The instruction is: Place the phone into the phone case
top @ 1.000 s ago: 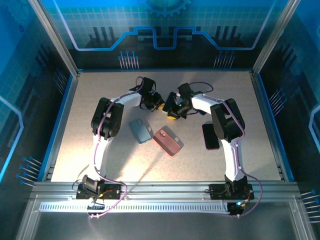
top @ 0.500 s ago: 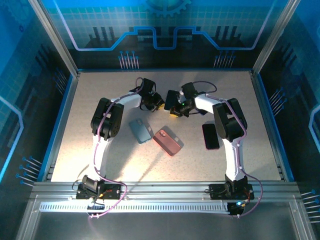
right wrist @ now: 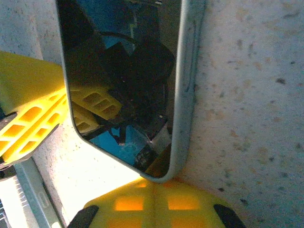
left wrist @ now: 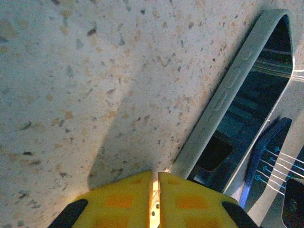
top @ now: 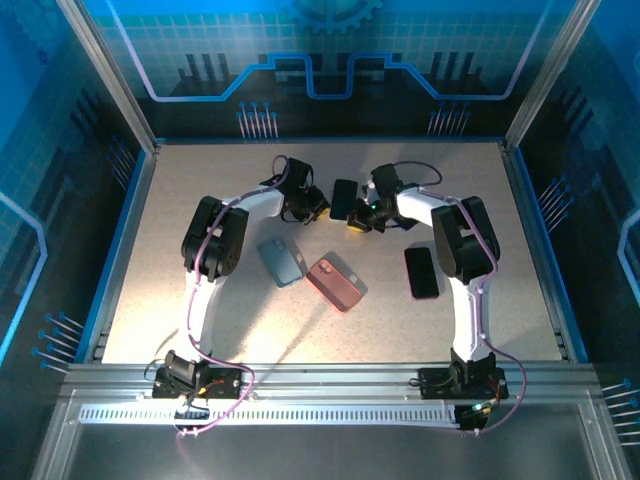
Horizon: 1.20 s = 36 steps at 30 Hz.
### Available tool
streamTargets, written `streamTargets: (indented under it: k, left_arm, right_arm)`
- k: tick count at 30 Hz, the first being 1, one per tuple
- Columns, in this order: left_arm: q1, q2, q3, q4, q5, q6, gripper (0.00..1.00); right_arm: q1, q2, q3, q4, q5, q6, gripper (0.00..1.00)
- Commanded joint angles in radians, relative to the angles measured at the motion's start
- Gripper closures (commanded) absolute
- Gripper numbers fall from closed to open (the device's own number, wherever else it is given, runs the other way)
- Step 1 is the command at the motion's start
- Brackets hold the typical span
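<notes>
In the left wrist view the bottom edge crops the left gripper [left wrist: 155, 183] to the yellow tips of its jaws. These tips cover the near end of the dark glass-fronted phone with a grey rim [left wrist: 247, 99], whose far side stops just short of the right edge. In the right wrist view the phone's upper part leaves the top of the frame, and the right gripper [right wrist: 154, 187] is cropped at the bottom. From above, whether either gripper's jaws touch the phone is too small to tell.

A speckled beige table [top: 150, 300] sits inside blue circuit-patterned walls [top: 200, 40] with aluminium frame posts [top: 105, 70]
</notes>
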<state>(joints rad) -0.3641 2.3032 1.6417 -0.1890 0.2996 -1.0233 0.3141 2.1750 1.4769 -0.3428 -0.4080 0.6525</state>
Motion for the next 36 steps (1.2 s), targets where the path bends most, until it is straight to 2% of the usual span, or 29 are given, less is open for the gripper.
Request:
streamTargets:
  k: [1,11,20,25,29,32,35,36]
  left_arm:
    - [-0.061,0.009,-0.036,-0.015,0.034,-0.018,0.87]
    - [-0.092,-0.004,-0.044,-0.02,0.033,-0.027,0.87]
    - [-0.095,-0.032,-0.093,-0.018,0.011,-0.016,0.88]
    - [-0.082,-0.068,-0.122,-0.015,0.001,-0.009,0.88]
    - [-0.076,-0.125,-0.163,-0.019,-0.01,0.018,0.88]
    - [-0.076,-0.188,-0.214,-0.02,-0.016,0.04,0.88]
    - [-0.076,-0.266,-0.286,-0.004,-0.006,0.053,0.87]
    - [-0.076,-0.296,-0.313,0.0,-0.005,0.056,0.87]
  right_arm:
    - [-0.017,-0.029,-0.016,-0.004,0.043,-0.019,1.0]
    - [-0.032,-0.077,-0.041,-0.009,0.042,-0.025,1.0]
    - [-0.069,-0.269,-0.223,0.051,0.044,-0.003,1.0]
    - [-0.095,-0.357,-0.28,0.016,0.043,-0.03,1.0]
    - [-0.114,-0.449,-0.322,-0.081,0.096,-0.103,1.0]
    - [-0.127,-0.543,-0.364,-0.181,0.173,-0.178,0.86]
    - [-0.132,-0.645,-0.414,-0.277,0.279,-0.242,0.57]
    - [-0.133,-0.676,-0.436,-0.303,0.308,-0.258,0.51]
